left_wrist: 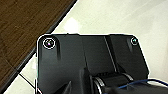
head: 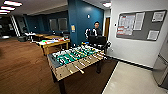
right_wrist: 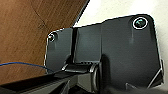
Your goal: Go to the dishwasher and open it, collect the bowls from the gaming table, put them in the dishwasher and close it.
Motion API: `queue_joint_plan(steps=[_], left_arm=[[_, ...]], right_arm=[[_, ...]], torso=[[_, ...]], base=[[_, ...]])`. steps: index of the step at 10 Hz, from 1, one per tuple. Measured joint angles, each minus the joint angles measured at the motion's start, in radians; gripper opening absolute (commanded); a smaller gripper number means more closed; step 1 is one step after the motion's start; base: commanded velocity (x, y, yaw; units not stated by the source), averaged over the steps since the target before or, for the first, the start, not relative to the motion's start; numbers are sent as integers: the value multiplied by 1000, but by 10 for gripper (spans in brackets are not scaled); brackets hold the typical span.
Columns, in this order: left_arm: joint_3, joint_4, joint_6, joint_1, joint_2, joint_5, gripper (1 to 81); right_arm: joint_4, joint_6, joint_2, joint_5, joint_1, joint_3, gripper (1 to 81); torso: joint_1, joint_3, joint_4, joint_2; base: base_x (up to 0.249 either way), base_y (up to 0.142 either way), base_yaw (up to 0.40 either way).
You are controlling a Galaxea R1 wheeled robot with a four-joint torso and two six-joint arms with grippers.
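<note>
A table (head: 57, 44), with a white top and yellow wooden sides, stands in the middle distance left of the blue pillar. Small bright green and red things (head: 45, 41) lie on its near end, too small to tell as bowls. At the right edge of the head view stands a grey metal-fronted unit (head: 161, 71); I cannot tell whether it is the dishwasher. Both wrist views look past the robot's dark plate onto the floor, where brown wood meets pale tile.
A foosball table (head: 75, 58) with a green pitch and rods stands close ahead on the wood floor (head: 22, 70). Behind it a person (head: 96, 31) stands at a black rig. Pale tile (head: 130, 80) lies to the right, below a wall with a noticeboard (head: 142, 25).
</note>
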Motion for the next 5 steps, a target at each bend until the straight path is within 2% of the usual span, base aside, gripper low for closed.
queue_joint_plan(steps=[5], left_arm=[[0,0,0,-3,-1,-1,811]], right_arm=[[-1,0,2,-4,-4,-1,811]], torso=[[0,0,0,0]], base=[[0,0,243]])
